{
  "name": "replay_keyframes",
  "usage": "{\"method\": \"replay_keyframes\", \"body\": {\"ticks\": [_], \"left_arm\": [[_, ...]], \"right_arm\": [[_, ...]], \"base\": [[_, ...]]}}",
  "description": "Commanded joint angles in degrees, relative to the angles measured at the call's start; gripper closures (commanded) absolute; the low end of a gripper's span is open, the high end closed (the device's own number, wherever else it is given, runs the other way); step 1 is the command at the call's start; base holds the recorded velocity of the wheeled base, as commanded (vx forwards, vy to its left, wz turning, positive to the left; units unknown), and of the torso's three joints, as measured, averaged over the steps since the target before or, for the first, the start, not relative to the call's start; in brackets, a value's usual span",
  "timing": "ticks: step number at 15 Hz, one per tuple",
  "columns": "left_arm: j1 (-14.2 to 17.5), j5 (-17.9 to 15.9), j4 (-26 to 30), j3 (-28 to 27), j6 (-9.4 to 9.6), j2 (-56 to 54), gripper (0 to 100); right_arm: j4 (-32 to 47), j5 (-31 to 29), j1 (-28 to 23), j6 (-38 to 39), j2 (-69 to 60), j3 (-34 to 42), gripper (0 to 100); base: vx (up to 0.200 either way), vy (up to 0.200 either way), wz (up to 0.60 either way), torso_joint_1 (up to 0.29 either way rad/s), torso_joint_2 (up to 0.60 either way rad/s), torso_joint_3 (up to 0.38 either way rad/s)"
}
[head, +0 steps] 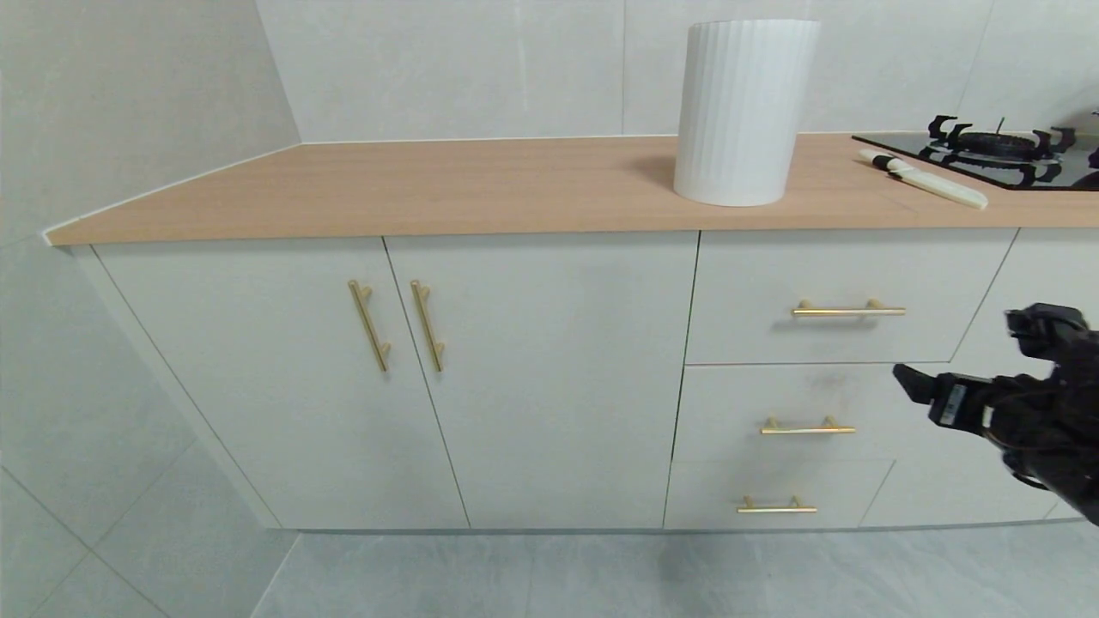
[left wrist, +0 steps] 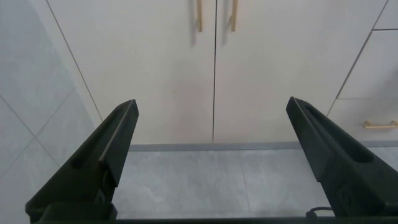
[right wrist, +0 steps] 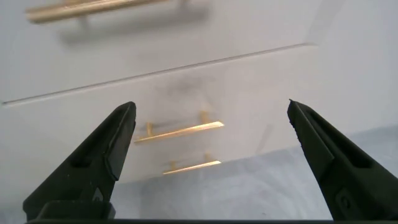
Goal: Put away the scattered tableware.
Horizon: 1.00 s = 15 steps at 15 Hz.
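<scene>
Countertop (head: 429, 184) of wood, white cabinets (head: 532, 386), grey tiled floor (head: 601, 575), left gripper (left wrist: 211, 102) and right gripper (right wrist: 211, 104) jaws wide

Matt wood-look countertop (head: 429, 184), glossy brassy metal handles (head: 848, 311)

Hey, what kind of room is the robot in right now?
Most likely a home kitchen: a wooden countertop over white cabinets with gold handles, a gas stove at the far right, and tiled walls.
</scene>
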Motion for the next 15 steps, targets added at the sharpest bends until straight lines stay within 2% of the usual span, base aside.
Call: {"method": "replay_keyframes", "body": {"ticks": [1, 3, 4, 7, 8, 10, 13, 15], "left_arm": [[0.01, 0.01, -0.02, 0.01, 0.00, 0.02, 0], [0.01, 0.01, -0.02, 0.01, 0.00, 0.02, 0], [0.01, 0.01, -0.02, 0.01, 0.00, 0.02, 0], [0.01, 0.01, -0.11, 0.01, 0.00, 0.02, 0], [0.01, 0.01, -0.02, 0.01, 0.00, 0.02, 0], [0.01, 0.01, -0.02, 0.01, 0.00, 0.02, 0], [0.01, 0.01, -0.11, 0.01, 0.00, 0.02, 0], [0.01, 0.01, -0.02, 0.01, 0.00, 0.02, 0]], "right_arm": [[-3.43, -1.99, -1.16, -0.12, -21.34, 14.91, 0], [-3.43, -1.99, -3.97, -0.03, -28.19, 21.42, 0], [-1.23, -2.08, -4.15, 0.58, -31.88, 21.42, 0], [13.97, -1.20, -4.41, 1.73, -50.87, 21.42, 0], [24.08, 0.21, -4.32, 0.14, -60.54, 21.33, 0], [34.80, 2.67, -4.32, -0.47, -69.50, 19.31, 0], [38.76, 2.93, -4.24, -4.16, -78.29, 18.78, 0], [41.83, 6.36, -3.62, -6.80, -85.67, 20.28, 0]], "base": [[0.000, 0.000, 0.00, 0.000, 0.00, 0.000], [0.000, 0.000, 0.00, 0.000, 0.00, 0.000], [0.000, 0.000, 0.00, 0.000, 0.00, 0.000], [0.000, 0.000, 0.00, 0.000, 0.00, 0.000], [0.000, 0.000, 0.00, 0.000, 0.00, 0.000], [0.000, 0.000, 0.00, 0.000, 0.00, 0.000], [0.000, 0.000, 0.00, 0.000, 0.00, 0.000], [0.000, 0.000, 0.00, 0.000, 0.00, 0.000]]}}
